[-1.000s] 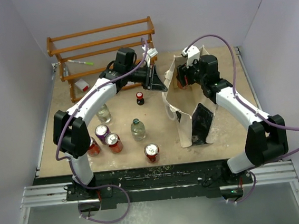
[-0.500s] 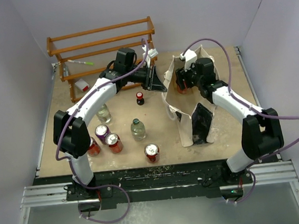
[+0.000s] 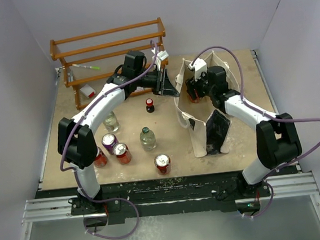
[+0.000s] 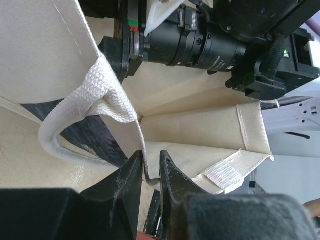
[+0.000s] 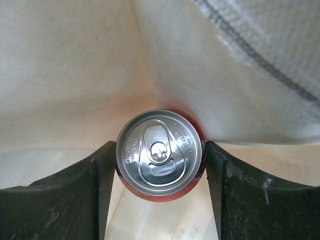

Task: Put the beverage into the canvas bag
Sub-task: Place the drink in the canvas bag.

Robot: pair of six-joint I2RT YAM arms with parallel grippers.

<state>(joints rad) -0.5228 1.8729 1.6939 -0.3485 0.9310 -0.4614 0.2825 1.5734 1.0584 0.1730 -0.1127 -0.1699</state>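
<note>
The cream canvas bag [image 3: 205, 121] with a black printed panel stands open at centre right of the table. My left gripper [image 3: 171, 89] is shut on the bag's left rim [image 4: 142, 150], holding it open; a strap handle [image 4: 75, 135] loops beside it. My right gripper [image 3: 194, 91] is inside the bag's mouth, shut on a red beverage can [image 5: 159, 154] with a silver top, cream cloth walls [image 5: 75, 75] all round. The can shows in the top view [image 3: 194, 95] between the fingers.
A wooden rack [image 3: 108, 51] stands at the back left. On the table left of the bag are a small dark bottle [image 3: 149, 105], two clear bottles [image 3: 147, 138] and several cans [image 3: 162, 163], [image 3: 121, 152].
My right gripper has moved left and down with the can, further into the bag's mouth. The left gripper has kept hold of the rim.
</note>
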